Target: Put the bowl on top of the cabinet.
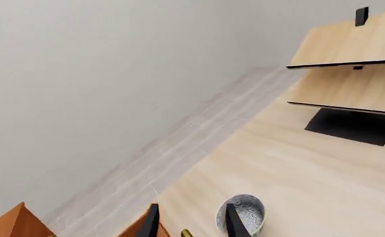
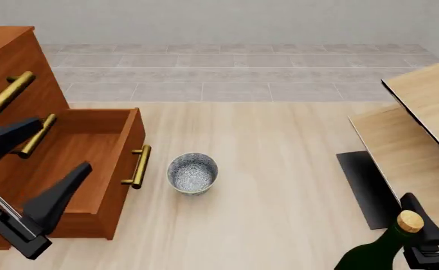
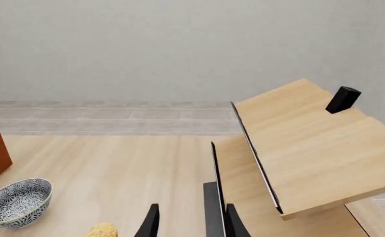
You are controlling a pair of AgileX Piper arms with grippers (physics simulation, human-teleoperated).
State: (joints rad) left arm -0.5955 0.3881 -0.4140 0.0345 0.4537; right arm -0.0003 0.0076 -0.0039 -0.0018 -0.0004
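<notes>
The bowl [image 2: 192,173] sits upright on the table [image 2: 280,185], just in front of the cabinet [image 2: 24,73]'s pulled-out drawer [image 2: 92,163], beside its brass handle [image 2: 138,166]. The left gripper [image 2: 35,169] hangs over that drawer, fingers spread wide and holding nothing. The right gripper [image 3: 189,222] is mostly cut off near a corked green bottle [image 2: 381,247]; its fingers seem apart, though I cannot tell for sure.

The front camera looks down from high up, both wrist cameras sit low, maybe tilted, and all three see the bowl [image 2: 192,173].
</notes>
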